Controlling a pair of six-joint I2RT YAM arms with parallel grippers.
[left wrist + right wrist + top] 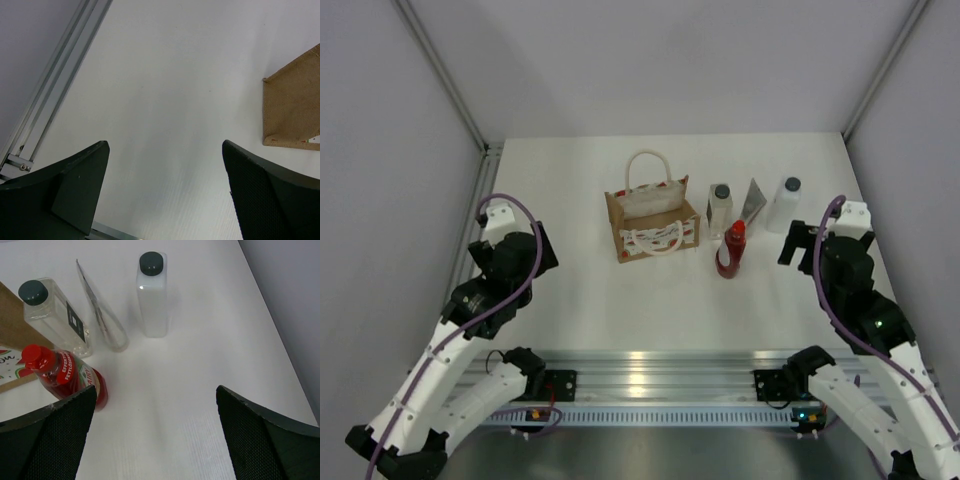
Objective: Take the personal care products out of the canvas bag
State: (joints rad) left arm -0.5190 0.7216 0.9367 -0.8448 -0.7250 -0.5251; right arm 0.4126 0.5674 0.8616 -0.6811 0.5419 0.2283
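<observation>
A white table inside a pale-walled enclosure is seen from above, with two white-and-black robot arms mounted along its near edge. A small tan-brown canvas bag with cream rope loop handles and a red-and-white pattern on its front stands upright near the middle of the table, its mouth open. Four containers stand on the table to the right of the bag, all outside it: a clear bottle with a dark grey cap just beside the bag, a grey-white squeeze tube standing on its cap next to that, a white opaque bottle with a dark cap farthest right, and a red bottle with a red cap in front of them, nearer the arms. From above, the inside of the bag looks pale and nothing can be made out in it, though its bottom is not fully visible. Judging from this, the unpacking appears finished or nearly so. The left gripper hovers over bare table well to the left of the bag, its fingers spread wide and holding nothing. The right gripper hangs near the containers, just right of the red bottle, its fingers likewise wide apart and empty.
</observation>
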